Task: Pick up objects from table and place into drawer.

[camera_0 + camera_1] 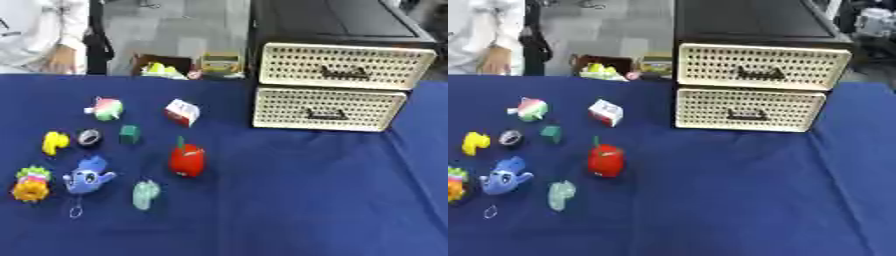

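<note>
My hands were out of view. Both drawers stood closed; I judged opening one necessary before lifting the apple.

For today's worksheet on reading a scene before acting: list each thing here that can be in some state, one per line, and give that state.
upper drawer: closed
lower drawer: closed
red apple toy: upright on the cloth, stem up
blue elephant toy: lying on the cloth, loop trailing toward the near edge
red and white box: tilted, on the cloth
yellow toy: resting on the cloth, untouched
</note>
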Robot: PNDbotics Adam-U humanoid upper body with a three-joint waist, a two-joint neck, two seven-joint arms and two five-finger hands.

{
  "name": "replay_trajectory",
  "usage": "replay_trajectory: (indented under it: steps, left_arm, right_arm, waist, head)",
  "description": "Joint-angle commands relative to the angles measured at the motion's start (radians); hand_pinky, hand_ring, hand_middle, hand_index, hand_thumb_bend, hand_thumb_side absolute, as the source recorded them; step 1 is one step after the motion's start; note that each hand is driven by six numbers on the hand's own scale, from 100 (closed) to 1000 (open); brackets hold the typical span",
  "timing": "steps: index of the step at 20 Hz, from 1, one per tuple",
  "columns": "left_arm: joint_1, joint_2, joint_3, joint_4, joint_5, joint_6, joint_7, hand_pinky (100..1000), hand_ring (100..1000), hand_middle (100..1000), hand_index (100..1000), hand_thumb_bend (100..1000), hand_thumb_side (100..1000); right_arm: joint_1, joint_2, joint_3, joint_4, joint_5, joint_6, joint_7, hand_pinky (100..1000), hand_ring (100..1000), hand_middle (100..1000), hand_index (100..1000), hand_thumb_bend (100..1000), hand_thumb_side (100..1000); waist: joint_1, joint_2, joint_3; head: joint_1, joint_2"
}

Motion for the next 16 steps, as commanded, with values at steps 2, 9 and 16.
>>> replay_trajectory:
  steps: [2, 9, 16]
  left_arm:
    - [-0.011, 0.022, 0.003, -0.012, 0.005, 0.002, -0.004, 653, 764, 751, 963, 194, 1000]
    - [-0.015, 0.02, -0.001, -0.012, 0.007, 0.005, -0.009, 653, 764, 752, 963, 189, 1000]
    - [-0.022, 0.016, -0.006, -0.012, 0.009, 0.008, -0.013, 653, 763, 752, 963, 186, 1000]
  right_arm:
    - [-0.067, 0.019, 0.018, -0.008, 0.016, 0.043, 0.04, 100, 199, 100, 790, 100, 1000]
    - [-0.206, 0.12, 0.082, 0.004, 0.098, 0.117, 0.106, 100, 215, 135, 801, 100, 1000]
    - [-0.312, 0.219, 0.136, 0.117, 0.187, 0.129, 0.147, 100, 212, 155, 799, 100, 1000]
  waist:
    - [0.006, -0.024, 0.002]
    - [0.012, -0.032, 0.007]
    - [0.015, -0.033, 0.019]
  head:
    - [-0.006, -0.007]
    - [-0.005, -0.003]
    - [-0.001, 0.002]
